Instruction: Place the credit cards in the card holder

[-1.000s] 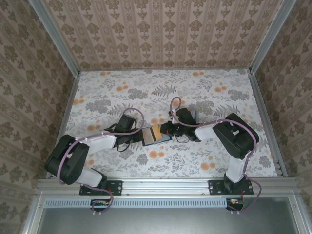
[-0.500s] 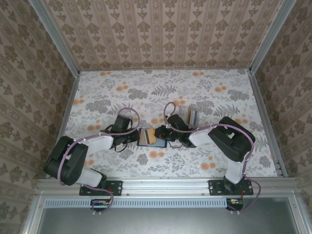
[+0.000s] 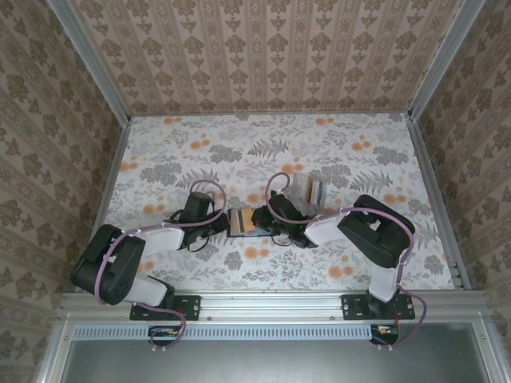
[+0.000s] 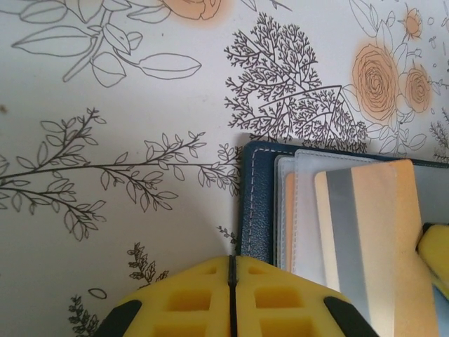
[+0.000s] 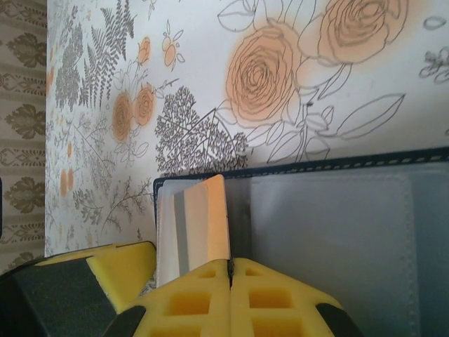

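Left gripper (image 4: 231, 270) closed, pads together at the left edge of the card holder (image 4: 252, 203). Holder is navy, stitched, lying open mid-table, clear pockets up. Tan card (image 4: 372, 239) with a grey stripe lies over the pockets, its edge pinched by the right gripper (image 5: 230, 270). Clear rack (image 3: 307, 190) sits near, far-right.

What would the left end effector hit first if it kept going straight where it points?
Most likely the card holder: its stitched edge lies just ahead of the shut left end effector. They may already touch; depth is unclear.
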Motion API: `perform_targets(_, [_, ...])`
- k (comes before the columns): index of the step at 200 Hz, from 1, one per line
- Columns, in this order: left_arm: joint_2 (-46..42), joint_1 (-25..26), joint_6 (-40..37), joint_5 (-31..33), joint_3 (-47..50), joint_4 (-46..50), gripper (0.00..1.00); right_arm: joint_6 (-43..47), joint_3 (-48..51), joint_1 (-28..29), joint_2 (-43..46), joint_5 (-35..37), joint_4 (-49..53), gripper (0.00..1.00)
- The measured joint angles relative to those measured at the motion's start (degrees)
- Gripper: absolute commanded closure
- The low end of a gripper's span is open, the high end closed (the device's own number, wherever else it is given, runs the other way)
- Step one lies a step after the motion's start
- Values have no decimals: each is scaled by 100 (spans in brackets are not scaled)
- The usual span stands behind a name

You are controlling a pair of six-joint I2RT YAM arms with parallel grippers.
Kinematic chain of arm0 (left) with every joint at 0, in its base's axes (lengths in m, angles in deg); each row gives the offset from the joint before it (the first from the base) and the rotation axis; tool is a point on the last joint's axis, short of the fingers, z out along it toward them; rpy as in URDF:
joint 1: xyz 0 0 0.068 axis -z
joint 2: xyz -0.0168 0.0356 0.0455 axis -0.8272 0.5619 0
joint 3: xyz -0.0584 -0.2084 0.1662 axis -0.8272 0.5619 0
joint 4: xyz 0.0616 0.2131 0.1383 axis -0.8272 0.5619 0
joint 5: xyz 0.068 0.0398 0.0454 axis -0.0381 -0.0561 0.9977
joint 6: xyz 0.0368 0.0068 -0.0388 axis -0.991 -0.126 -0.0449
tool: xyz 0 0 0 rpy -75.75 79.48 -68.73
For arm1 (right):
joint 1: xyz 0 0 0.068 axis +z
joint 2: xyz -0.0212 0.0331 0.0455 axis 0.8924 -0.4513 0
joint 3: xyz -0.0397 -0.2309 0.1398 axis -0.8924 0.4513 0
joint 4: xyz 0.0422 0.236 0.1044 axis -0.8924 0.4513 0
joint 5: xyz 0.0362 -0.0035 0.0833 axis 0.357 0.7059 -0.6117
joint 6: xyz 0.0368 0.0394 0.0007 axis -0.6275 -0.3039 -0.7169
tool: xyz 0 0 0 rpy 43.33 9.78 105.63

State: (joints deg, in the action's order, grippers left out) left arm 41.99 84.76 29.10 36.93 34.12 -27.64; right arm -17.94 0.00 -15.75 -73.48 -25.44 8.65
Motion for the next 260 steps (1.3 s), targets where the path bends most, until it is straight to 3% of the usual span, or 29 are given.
perform_targets(54, [4, 26, 157, -2, 42, -105, 91, -70, -50, 85, 304, -37, 793, 71])
perform_targets(137, [-107, 105, -66, -280, -42, 350, 84, 345, -750, -133, 800, -616, 2894, 58])
perform_targets(260, [-94, 291, -192, -518, -39, 448, 85, 391, -1268, -142, 210, -1211, 3493, 65])
